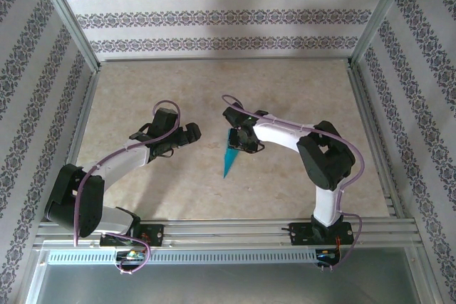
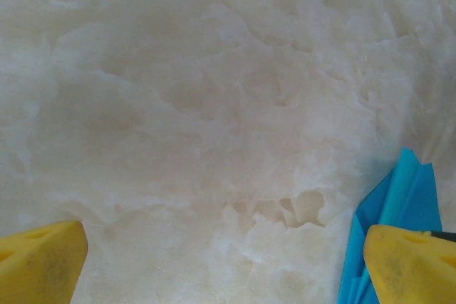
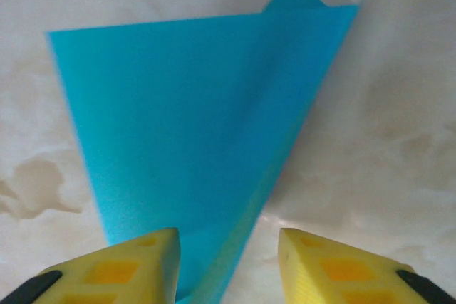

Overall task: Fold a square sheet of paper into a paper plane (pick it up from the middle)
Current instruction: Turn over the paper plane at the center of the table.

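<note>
The plane (image 1: 231, 156) lies mid-counter (image 1: 285, 83). It looks light, floppy and easily crushed, so pinch its folded spine. The right gripper (image 3: 228, 265) straddles that fold, half-spread and unclamped. The left gripper (image 2: 224, 261) gapes wide beside it.

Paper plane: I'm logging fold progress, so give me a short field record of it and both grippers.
paper plane: teal, folded to a pointed wedge, on the table
left gripper: open wide over bare table, plane beside its right finger, holding nothing
right gripper: jaws apart, part of the plane between them
table: pale, marbled
</note>
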### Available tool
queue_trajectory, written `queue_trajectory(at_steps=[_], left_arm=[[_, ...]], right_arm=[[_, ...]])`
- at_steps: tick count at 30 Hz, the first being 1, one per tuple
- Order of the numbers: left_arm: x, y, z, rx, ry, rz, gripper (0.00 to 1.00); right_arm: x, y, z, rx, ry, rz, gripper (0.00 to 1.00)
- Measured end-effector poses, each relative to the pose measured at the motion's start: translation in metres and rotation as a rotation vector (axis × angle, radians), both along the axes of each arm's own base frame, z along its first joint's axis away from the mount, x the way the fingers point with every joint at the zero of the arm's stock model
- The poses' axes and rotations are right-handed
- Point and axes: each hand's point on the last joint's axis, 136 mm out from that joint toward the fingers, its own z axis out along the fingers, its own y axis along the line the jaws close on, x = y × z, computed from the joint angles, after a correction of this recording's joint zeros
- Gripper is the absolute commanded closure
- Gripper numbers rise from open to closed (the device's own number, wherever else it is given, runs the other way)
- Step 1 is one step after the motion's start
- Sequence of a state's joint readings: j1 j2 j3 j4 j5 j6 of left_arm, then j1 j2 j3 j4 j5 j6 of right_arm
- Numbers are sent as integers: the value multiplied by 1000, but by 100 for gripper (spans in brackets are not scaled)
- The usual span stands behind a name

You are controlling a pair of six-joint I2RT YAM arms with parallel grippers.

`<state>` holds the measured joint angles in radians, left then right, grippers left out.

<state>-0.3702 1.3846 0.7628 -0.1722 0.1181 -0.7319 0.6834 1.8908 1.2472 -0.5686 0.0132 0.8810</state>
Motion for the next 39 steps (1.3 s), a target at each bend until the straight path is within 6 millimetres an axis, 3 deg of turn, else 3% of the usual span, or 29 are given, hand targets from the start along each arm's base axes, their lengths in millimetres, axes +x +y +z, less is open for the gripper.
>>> queue_trajectory(at_steps=[5, 9, 14, 18, 24, 29, 32, 39], left_arm=[[0, 0, 0, 0, 0, 0, 0], [0, 0, 0, 0, 0, 0, 0], [1, 4, 1, 8, -4, 14, 0], [5, 21, 19, -7, -53, 68, 0], [0, 52, 48, -47, -141, 167, 0], [-8, 60, 53, -69, -162, 193, 0], [-13, 57, 44, -90, -135, 184, 3], [-19, 39, 13, -167, -32, 139, 14]], right_arm=[[-4, -5, 3, -9, 3, -18, 75], [-2, -6, 9, 0, -12, -33, 94], [4, -1, 18, 53, -39, -20, 100], [13, 20, 30, 166, -72, 39, 100], [23, 71, 65, 452, -115, 175, 100], [27, 100, 90, 646, -152, 259, 100], [31, 100, 81, 721, -132, 256, 100], [24, 68, 17, 722, -1, 166, 98]])
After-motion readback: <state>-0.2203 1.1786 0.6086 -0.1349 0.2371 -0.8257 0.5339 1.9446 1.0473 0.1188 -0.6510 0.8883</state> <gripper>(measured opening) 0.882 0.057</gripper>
